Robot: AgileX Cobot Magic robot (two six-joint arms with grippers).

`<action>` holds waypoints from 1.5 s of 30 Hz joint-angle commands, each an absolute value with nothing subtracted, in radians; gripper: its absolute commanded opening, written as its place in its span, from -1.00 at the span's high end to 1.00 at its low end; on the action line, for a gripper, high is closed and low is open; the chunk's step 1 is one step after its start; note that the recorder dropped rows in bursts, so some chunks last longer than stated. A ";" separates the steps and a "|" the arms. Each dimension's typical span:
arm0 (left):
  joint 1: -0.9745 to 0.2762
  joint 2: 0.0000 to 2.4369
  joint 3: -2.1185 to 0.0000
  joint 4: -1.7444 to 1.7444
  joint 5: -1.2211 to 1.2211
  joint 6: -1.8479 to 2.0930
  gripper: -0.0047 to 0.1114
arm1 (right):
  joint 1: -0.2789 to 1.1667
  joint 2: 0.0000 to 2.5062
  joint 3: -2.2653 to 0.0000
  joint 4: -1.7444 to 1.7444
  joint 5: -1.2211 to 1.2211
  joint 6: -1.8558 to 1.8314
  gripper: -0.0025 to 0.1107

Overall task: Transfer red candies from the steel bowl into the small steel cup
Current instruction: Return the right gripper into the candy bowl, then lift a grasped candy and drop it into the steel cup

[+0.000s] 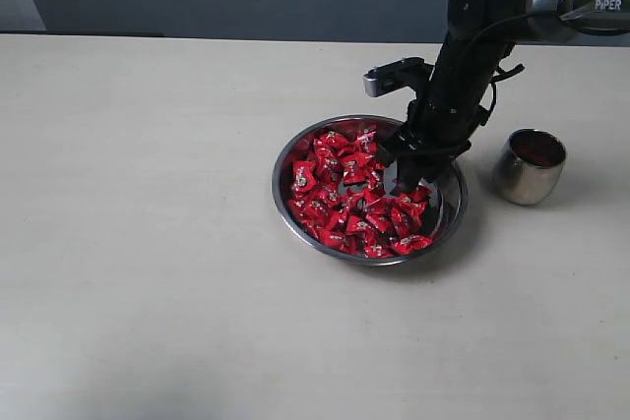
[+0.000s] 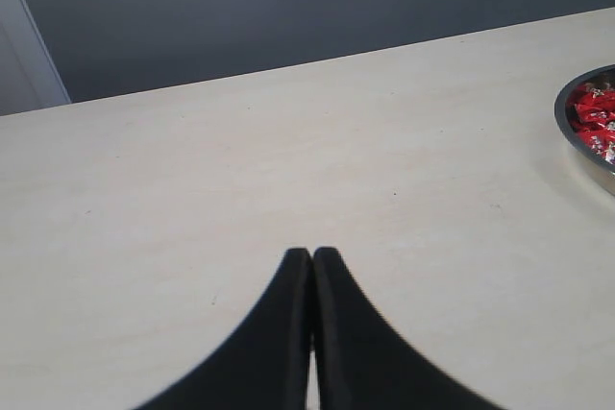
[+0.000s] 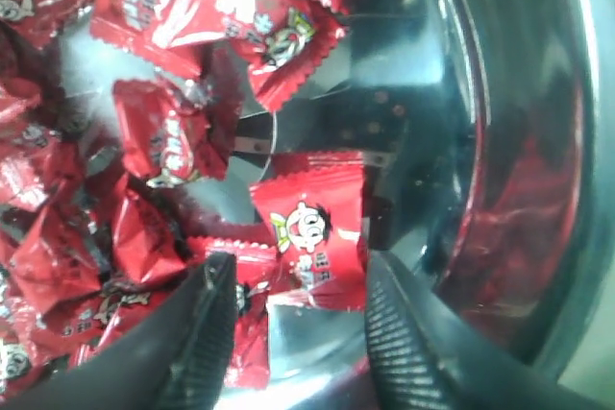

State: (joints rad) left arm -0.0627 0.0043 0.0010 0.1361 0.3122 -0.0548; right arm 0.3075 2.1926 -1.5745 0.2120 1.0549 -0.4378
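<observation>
Risk first: right gripper (image 1: 408,180) is down inside the steel bowl (image 1: 279,182), right of centre in the exterior frame. Its fingers (image 3: 202,324) are spread either side of one candy (image 3: 312,232), which lies flat on bare steel near the bowl wall; nothing is pinched yet. Neighbouring red candies (image 1: 340,194) overlap the target's edge on one side, so a close from here may take two wrappers at once. It may also catch only a crinkled corner that slips out on the lift. Wrapper is glossy and the bowl floor slick, so the candy could skate out of the gap as the fingers come together. Fingertips look very near the steel; going lower could scrape or shove the bowl, and nothing visibly fixes it to the table (image 1: 148,204). Small steel cup (image 1: 529,166) stands upright to the right of the bowl, apart from it. Its mouth is narrow, so an off-centre release would likely drop the candy on the table. Cup interior shows dark red; contents or reflection, cannot tell. Pose: right arm reaches in from the upper right of the frame, forearm sloping down and leftward over the bowl's right rim, wrist pitched steeply down. Left gripper (image 2: 312,261) has its fingers pressed together on nothing, well above bare table, with the bowl's edge (image 2: 567,127) in its view. That arm is absent from the exterior frame.
</observation>
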 commanded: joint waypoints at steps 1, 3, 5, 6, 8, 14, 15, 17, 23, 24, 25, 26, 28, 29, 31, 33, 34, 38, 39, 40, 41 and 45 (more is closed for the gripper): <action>-0.073 0.000 0.000 0.136 0.309 -0.060 0.91 | 0.309 2.208 -1.581 0.208 1.040 -0.446 0.20; -0.073 0.000 0.000 0.136 0.309 -0.060 0.91 | 0.309 2.213 -1.581 0.208 1.040 -0.446 0.21; -0.073 0.000 0.000 0.136 0.309 -0.060 0.91 | 0.309 2.213 -1.581 0.208 1.040 -0.446 0.31; -0.073 0.000 0.000 0.136 0.309 -0.060 0.91 | 0.309 2.213 -1.581 0.208 1.040 -0.446 0.35; -0.073 0.000 0.000 0.136 0.309 -0.060 0.91 | 0.309 2.217 -1.581 0.208 1.040 -0.446 0.47; -0.073 0.000 0.000 0.136 0.309 -0.060 0.91 | 0.309 2.217 -1.581 0.207 1.029 -0.446 0.86; -0.073 0.000 0.000 0.136 0.309 -0.060 0.91 | 0.309 2.217 -1.581 0.207 1.029 -0.446 0.90; -0.073 0.000 0.000 0.136 0.309 -0.060 0.91 | 0.309 2.207 -1.581 0.209 1.029 -0.446 0.96; -0.073 0.000 0.000 0.136 0.309 -0.060 0.91 | 0.309 2.107 -1.581 0.211 0.984 -0.446 0.96; -0.073 0.000 0.000 0.136 0.309 -0.060 0.91 | 0.309 2.090 -1.581 0.211 0.984 -0.446 0.96; -0.073 0.000 0.000 0.136 0.309 -0.060 0.91 | 0.309 2.073 -1.581 0.206 0.984 -0.446 0.96; -0.073 0.000 0.000 0.136 0.309 -0.060 0.91 | 0.309 2.058 -1.581 0.199 0.984 -0.446 0.96; -0.073 0.000 0.000 0.136 0.309 -0.060 0.91 | 0.302 2.020 -1.581 0.178 0.993 -0.446 0.96; -0.073 0.000 0.000 0.136 0.309 -0.060 0.91 | 0.294 2.001 -1.581 0.178 0.998 -0.440 0.96; -0.073 0.000 0.000 0.136 0.309 -0.060 0.91 | 0.248 1.947 -1.581 0.180 1.028 -0.427 0.96; -0.073 0.000 0.000 0.136 0.309 -0.060 0.91 | 0.201 1.918 -1.581 0.181 1.067 -0.415 0.96; -0.073 0.000 0.000 0.136 0.309 -0.060 0.91 | 0.181 1.909 -1.581 0.181 1.083 -0.410 0.96; -0.073 0.000 0.000 0.136 0.309 -0.060 0.91 | 0.085 1.890 -1.581 0.181 1.142 -0.393 0.96; -0.073 0.000 0.000 0.136 0.309 -0.060 0.91 | 0.066 1.890 -1.581 0.183 1.150 -0.391 0.96; -0.073 0.000 0.000 0.136 0.309 -0.060 0.91 | 0.040 1.890 -1.581 0.185 1.160 -0.391 0.96; -0.073 0.000 0.000 0.136 0.309 -0.060 0.91 | 0.030 1.890 -1.579 0.185 1.160 -0.391 0.96; -0.073 0.000 0.000 0.136 0.309 -0.060 0.91 | 0.012 1.895 -1.571 0.179 1.158 -0.388 0.96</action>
State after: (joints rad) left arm -0.0627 0.0043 0.0010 0.1361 0.3122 -0.0548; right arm 0.0257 1.9003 -1.5783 0.1846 1.1559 -0.3913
